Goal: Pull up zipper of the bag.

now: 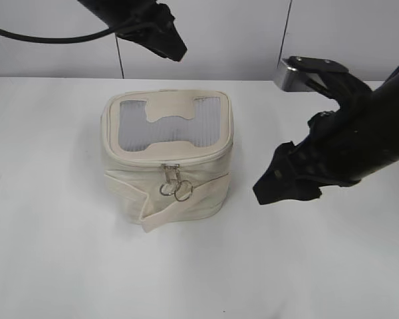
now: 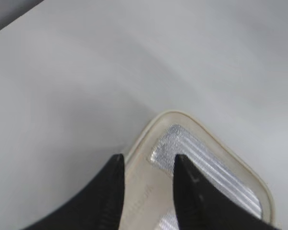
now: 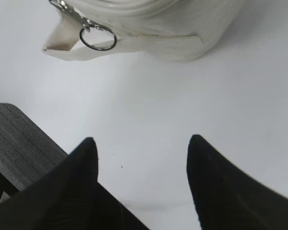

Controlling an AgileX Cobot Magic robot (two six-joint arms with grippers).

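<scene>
The cream-white bag [image 1: 166, 159] stands mid-table, its lid with grey mesh windows facing up. The zipper [image 1: 171, 171] has two silver sliders side by side at the lid's front edge, and their ring pulls [image 1: 176, 191] hang down the front. One ring pull [image 3: 98, 38] shows in the right wrist view beside the strap end [image 3: 62, 44]. My left gripper [image 1: 169, 43] is open, raised above the bag's back edge; its fingers [image 2: 148, 162] frame a lid corner [image 2: 182, 143]. My right gripper [image 1: 286, 189] is open and empty, low to the right of the bag; its fingers [image 3: 141, 146] frame bare table.
A white table [image 1: 60, 266] carries the bag, with a pale wall behind. A black cable [image 1: 40, 36] runs at the upper left.
</scene>
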